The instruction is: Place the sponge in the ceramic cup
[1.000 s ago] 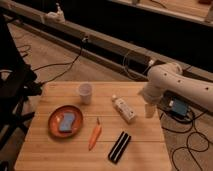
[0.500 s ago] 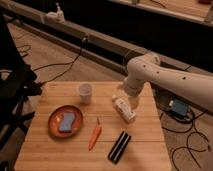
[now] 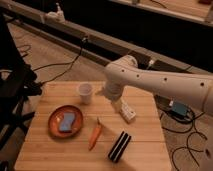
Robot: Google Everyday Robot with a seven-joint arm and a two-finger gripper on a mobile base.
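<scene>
The blue sponge (image 3: 66, 121) lies flat on the orange plate (image 3: 55, 125) at the left of the wooden table (image 3: 145, 155). The white ceramic cup (image 3: 85, 93) stands upright behind the plate, near the table's back edge. My white arm reaches in from the right, and its gripper (image 3: 106, 92) hangs just right of the cup, above the table. The gripper is well to the upper right of the sponge and holds nothing that I can see.
A white rectangular bottle (image 3: 125, 110) lies right of the gripper. An orange carrot (image 3: 95, 135) and a black striped block (image 3: 120, 146) lie toward the front. Cables run over the floor behind, and a dark chair stands at the left.
The arm has swung steadily leftward across the table, from the right edge to a spot beside the cup. The objects on the table have not moved.
</scene>
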